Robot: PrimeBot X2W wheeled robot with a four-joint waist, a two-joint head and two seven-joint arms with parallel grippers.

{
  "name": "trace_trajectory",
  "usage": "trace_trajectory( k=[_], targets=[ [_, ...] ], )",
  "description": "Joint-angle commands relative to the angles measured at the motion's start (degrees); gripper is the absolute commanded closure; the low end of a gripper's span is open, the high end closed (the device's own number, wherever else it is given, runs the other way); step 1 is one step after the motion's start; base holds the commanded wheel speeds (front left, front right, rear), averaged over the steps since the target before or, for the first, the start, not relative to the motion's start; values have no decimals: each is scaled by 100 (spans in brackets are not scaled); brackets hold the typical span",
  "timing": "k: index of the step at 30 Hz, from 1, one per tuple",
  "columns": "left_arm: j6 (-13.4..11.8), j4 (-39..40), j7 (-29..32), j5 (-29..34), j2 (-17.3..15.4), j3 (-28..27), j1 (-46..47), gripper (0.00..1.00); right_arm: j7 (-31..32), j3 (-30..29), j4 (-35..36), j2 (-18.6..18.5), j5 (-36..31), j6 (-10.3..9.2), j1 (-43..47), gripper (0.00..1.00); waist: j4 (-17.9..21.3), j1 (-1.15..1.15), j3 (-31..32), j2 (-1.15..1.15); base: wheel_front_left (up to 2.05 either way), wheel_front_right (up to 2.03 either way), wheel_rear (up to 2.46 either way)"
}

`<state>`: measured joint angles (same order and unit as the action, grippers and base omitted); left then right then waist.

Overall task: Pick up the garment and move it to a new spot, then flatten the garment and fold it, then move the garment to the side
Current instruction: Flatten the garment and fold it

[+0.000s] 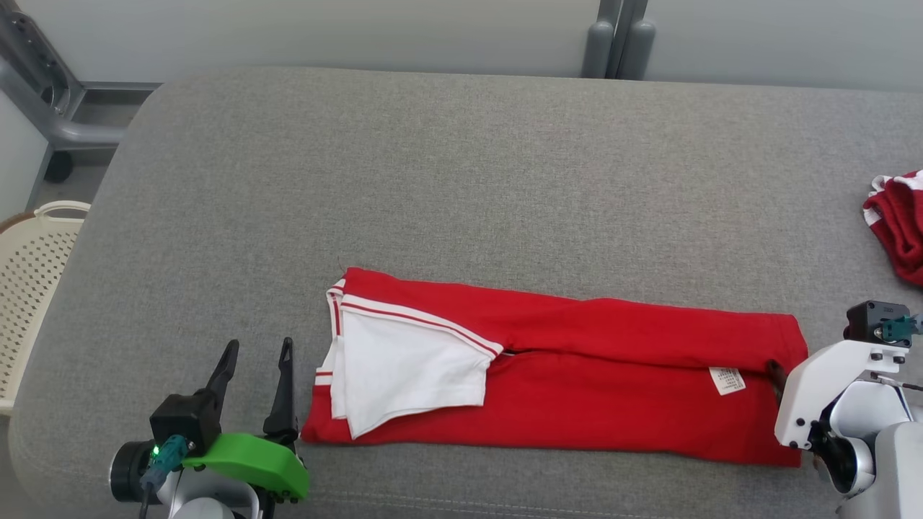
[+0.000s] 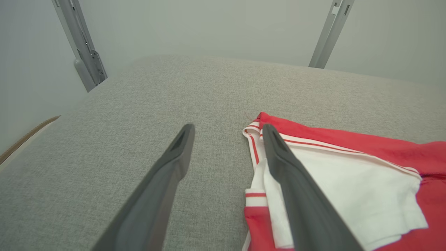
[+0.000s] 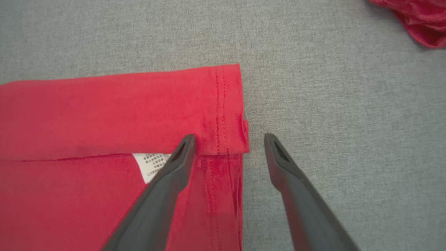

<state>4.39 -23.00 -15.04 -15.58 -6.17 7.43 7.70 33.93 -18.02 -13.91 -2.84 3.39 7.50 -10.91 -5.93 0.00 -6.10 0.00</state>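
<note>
Garment (image 1: 562, 382), red with white sleeve, lower centre of the head view on the grey cushion (image 1: 461, 180): long sides folded inward to a narrow strip, likely awaiting an end-to-end fold. Left gripper (image 1: 258, 349), lower left beside the collar end: fingers (image 1: 283, 393) pointing up-frame, parted, holding nothing. Right gripper (image 3: 229, 137), lower right, tipped down at the hem: fingers parted astride its edge, nothing gripped.
</note>
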Motion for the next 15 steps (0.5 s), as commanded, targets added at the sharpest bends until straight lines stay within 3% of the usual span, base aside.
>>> trace_trajectory(
  k=[1,15],
  targets=[
    [27,-15,-17,21,16,-27,102,0,2,-12,-51,-14,-4,-3,54,0,-7,0,-16,0,0,0,0],
    [106,-70,-17,59,56,-82,168,0,-181,-83,-673,-11,86,-3,-187,0,-110,0,-191,0,0,0,0]
  ],
)
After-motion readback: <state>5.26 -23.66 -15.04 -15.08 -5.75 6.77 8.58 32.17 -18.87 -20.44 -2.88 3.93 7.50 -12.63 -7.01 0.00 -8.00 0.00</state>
